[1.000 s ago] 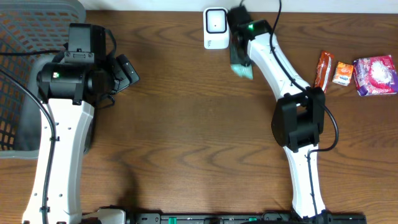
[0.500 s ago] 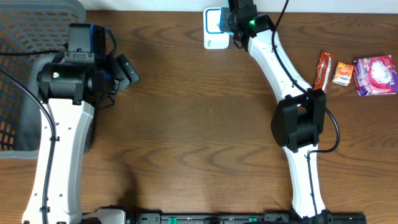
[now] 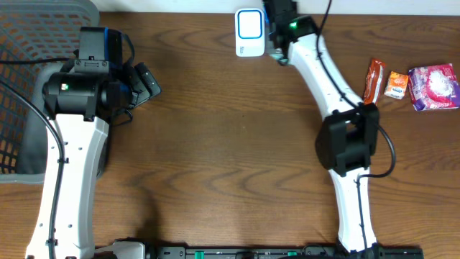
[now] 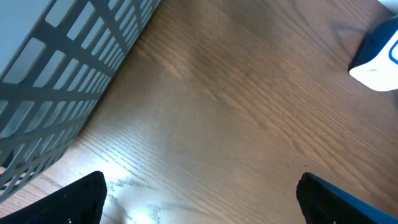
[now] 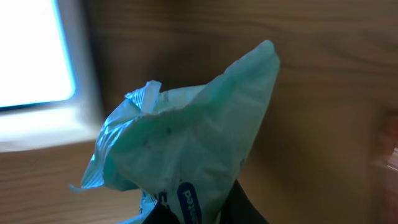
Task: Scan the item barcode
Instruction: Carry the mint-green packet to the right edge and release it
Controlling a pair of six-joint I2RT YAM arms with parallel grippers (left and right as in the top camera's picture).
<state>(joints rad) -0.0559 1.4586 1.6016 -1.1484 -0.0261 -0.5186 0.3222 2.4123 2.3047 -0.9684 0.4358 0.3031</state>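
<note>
At the far edge of the bench (image 3: 215,129), my right jaws (image 5: 196,214) are clenched on the teal packet (image 5: 186,149), held just beside the white scanner (image 3: 249,30); my left jaws (image 4: 199,202) hang released near the basket (image 3: 29,86), grasping nothing; to scan well, I judge the printed face should turn flat toward the lit window and hold steady; no barcode is visible on the crumpled film; overhead, my arm largely covers the packet.
</note>
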